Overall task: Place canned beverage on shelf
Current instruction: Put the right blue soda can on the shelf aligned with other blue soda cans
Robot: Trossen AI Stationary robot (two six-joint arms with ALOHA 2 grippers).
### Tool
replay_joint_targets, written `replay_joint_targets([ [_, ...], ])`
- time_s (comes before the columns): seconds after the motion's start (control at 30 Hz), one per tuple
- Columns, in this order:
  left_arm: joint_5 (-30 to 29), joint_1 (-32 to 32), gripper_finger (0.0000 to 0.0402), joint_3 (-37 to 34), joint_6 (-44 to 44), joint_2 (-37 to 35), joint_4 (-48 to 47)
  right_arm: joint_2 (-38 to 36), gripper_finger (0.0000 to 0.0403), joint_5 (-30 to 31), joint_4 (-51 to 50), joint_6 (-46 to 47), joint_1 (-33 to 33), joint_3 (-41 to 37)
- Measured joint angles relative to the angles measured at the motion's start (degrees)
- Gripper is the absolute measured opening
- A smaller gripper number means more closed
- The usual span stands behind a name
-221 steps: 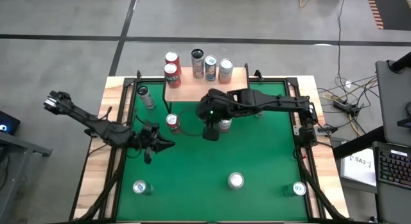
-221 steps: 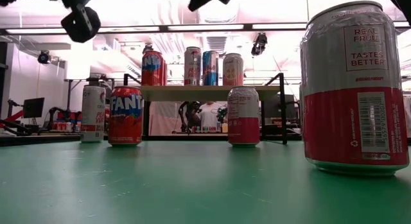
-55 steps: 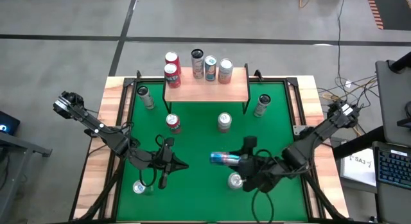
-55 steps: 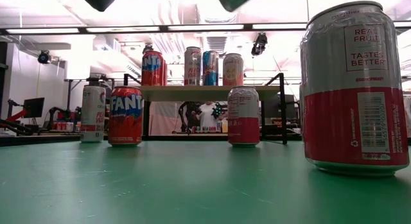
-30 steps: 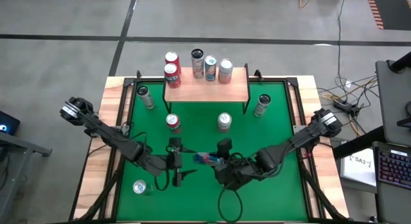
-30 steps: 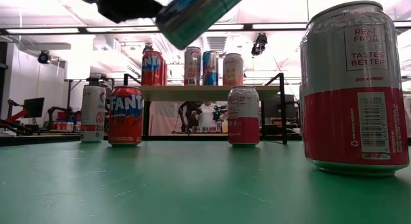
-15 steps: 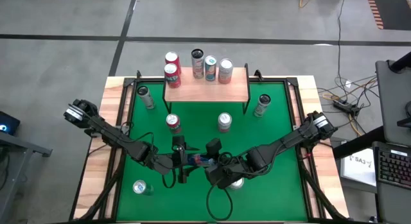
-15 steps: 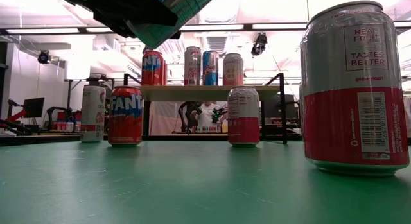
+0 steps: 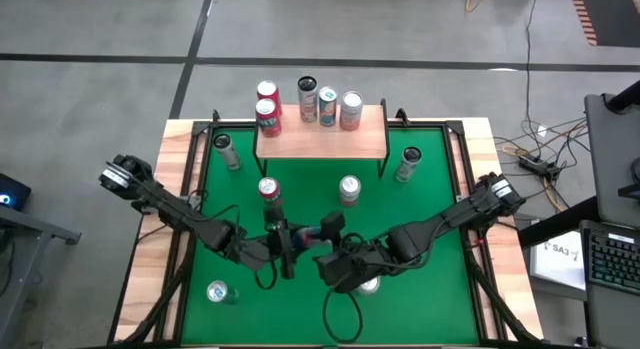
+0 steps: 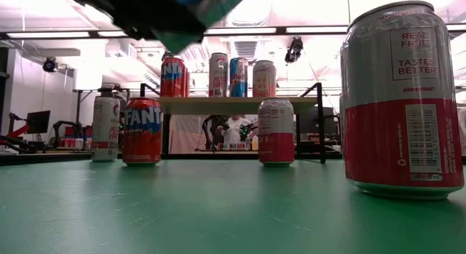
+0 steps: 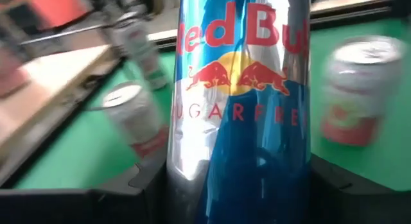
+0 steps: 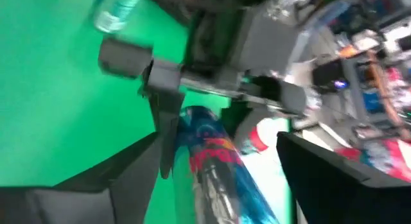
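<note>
The green counter (image 9: 420,219) carries the shelf (image 9: 322,137) at its far edge, a small bare-wood platform on black legs. Five cans (image 9: 325,104) stand along the shelf's back and left side, and the front and right part of its top is bare.

Both arms meet in front of the shelf, well apart from it and slightly left of its middle. The left end effector (image 9: 287,245) and the right end effector (image 9: 325,234) face each other across the Red Bull Sugarfree can (image 9: 308,241), which hangs on its side in the air between them, clear of the counter.

In the left wrist view the can (image 11: 241,102) fills the gap, with the left fingers (image 11: 144,185) pressed against both its sides: clamped on it. In the right wrist view the right fingers (image 12: 122,172) stand apart, with space on each side of the can (image 12: 215,153).

This looks like a hand-over from right arm to left, at the point of release. Next, I judge, the right arm must back away without knocking the can, then the left arm must turn it upright and carry it to the shelf's bare part, clear of the cans standing there
</note>
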Motion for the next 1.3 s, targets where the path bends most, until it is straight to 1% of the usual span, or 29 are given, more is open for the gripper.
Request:
replay_joint_targets([
  [0.07,-2.78,-0.17,0.0211,-0.13,0.08,-0.41,0.05,-0.14,0.0318,1.32,-0.1,-0.25,0.02,0.88],
  [0.23,-3.17,-0.71,0.0211,-1.35,1.39,-2.71,0.36,-0.46,0.0324,1.68,-0.42,-0.66,-0.04,3.97],
  [0.4,-6.11,-2.91,0.0211,-2.04,4.73,-7.05,0.84,-3.53,0.0325,2.51,-0.48,1.31,0.0,5.87],
  [0.57,-7.28,-5.34,0.0211,-3.52,9.26,-12.53,1.51,-8.27,0.0326,2.35,0.06,4.5,-0.02,3.28],
  [0.67,-7.43,-5.74,0.0211,-5.24,13.78,-15.21,7.13,-11.43,0.0326,2.35,3.55,6.22,-0.03,-0.44],
  [0.8,-6.7,-6.01,0.0211,-8.92,22.64,-17.11,18.72,-13.8,0.0327,2.35,11.46,6.24,-0.17,-6.99],
  [0.93,-6.09,-6.06,0.0211,-13.22,29.31,-17.76,30.9,-15.38,0.0327,2.37,22.66,5.39,-0.28,-14.37],
  [1.07,-6.03,-6.06,0.0211,-15.43,32.15,-18.21,35.6,-15.95,0.0327,2.33,37.42,4.87,-0.75,-21.69],
  [1.23,-6.1,-5.99,0.0211,-16.48,34.2,-18.4,37.73,-13.01,0.0327,2.05,61.26,3.56,-2.44,-30.61],
  [1.3,-6.43,-5.99,0.0211,-16.62,34.2,-18.46,37.73,-11.22,0.0327,1.95,68.71,2.49,-3.01,-33.06],
])
